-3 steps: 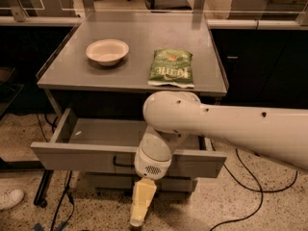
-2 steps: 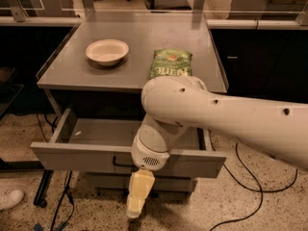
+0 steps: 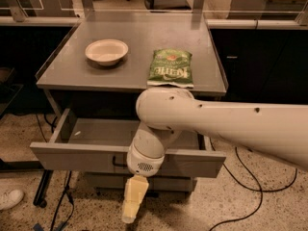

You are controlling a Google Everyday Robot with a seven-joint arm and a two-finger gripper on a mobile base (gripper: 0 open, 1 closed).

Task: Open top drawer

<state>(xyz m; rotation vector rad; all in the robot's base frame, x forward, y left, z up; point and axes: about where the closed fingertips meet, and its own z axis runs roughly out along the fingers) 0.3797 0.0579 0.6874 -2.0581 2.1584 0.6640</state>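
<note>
The top drawer [image 3: 86, 157] is a wide shallow grey metal drawer. It stands pulled out from under the grey table top, and its inside looks bare. Its small black bar handle [image 3: 118, 162] is partly hidden behind my wrist. My gripper [image 3: 132, 205] hangs below the drawer front, pale yellow fingers pointing down toward the floor, apart from the handle. My white arm crosses in from the right and hides the drawer's right middle part. A lower grey drawer front [image 3: 101, 181] shows just beneath.
On the table top sit a white bowl [image 3: 107, 51] and a green chip bag [image 3: 170, 67]. Black cables [image 3: 62, 203] trail on the speckled floor. A white shoe [image 3: 8, 199] lies at the lower left. Dark cabinets stand behind and to the right.
My arm and gripper have shifted slightly left in front of the drawer. The drawer stays pulled out as before.
</note>
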